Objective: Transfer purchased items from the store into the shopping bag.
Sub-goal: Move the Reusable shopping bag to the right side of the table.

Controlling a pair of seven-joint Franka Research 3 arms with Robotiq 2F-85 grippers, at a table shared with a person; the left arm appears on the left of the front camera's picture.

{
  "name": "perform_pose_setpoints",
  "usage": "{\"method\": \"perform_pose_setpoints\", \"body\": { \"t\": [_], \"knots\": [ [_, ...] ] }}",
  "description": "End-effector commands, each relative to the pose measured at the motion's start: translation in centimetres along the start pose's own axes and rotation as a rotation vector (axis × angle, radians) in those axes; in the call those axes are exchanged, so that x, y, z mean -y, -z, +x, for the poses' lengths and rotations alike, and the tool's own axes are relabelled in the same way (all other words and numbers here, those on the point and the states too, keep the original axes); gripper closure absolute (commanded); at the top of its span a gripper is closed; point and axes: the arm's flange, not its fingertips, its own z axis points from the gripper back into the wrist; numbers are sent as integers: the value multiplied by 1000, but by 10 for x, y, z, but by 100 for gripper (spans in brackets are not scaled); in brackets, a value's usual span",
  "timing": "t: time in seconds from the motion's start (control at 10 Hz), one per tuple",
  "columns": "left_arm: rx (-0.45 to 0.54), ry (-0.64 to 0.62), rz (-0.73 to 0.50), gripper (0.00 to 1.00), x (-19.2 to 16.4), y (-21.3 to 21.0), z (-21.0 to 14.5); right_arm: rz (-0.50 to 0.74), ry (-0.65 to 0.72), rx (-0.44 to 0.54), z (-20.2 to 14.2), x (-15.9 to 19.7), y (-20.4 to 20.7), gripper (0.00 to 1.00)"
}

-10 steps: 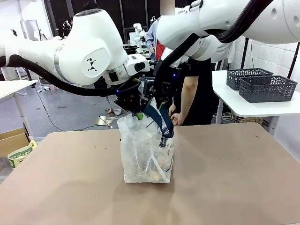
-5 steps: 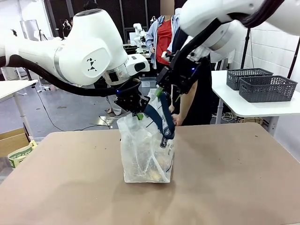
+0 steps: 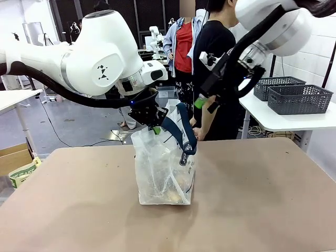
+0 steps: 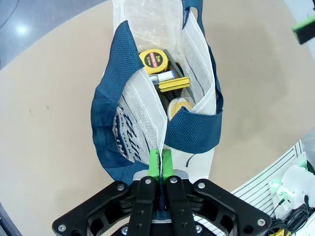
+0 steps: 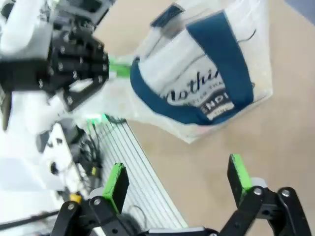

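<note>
The clear shopping bag (image 3: 163,173) with navy handles stands upright at the table's middle. My left gripper (image 3: 156,128) is shut on its top rim and holds the mouth up; in the left wrist view the green pads (image 4: 155,162) pinch the plastic edge. The purchased items (image 4: 154,59) lie at the bag's bottom: a yellow tape measure, a yellow-and-black pack and a round pack. They show dimly through the plastic (image 3: 176,190). My right gripper (image 3: 206,104) hangs open and empty, above and right of the bag. Its wrist view looks down past the gripper (image 5: 178,177) at the bag (image 5: 211,93).
A person in black stands at the far side behind the bag (image 3: 215,63). A white side table (image 3: 273,123) at the right carries two dark mesh baskets (image 3: 299,98). A cardboard box (image 3: 14,157) sits on the floor at left. Bare tabletop (image 3: 262,199) lies all round the bag.
My right gripper has come away from the navy handle at the bag's top, swung up and to the right, and opened wide. The left gripper and bag have stayed put.
</note>
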Motion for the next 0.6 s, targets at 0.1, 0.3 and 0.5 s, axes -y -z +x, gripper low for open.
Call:
{"method": "perform_pose_setpoints", "body": {
  "t": [0.1, 0.3, 0.5],
  "knots": [
    [1, -2, 0, 100, -1, -1, -1, -115, -215, 6, -59, 11, -3, 0],
    [1, -2, 0, 100, -1, -1, -1, -152, -288, 18, -85, 7, -13, 0],
    [1, -2, 0, 100, -1, -1, -1, -217, -250, 66, -102, 2, -26, 0]
  ]
}}
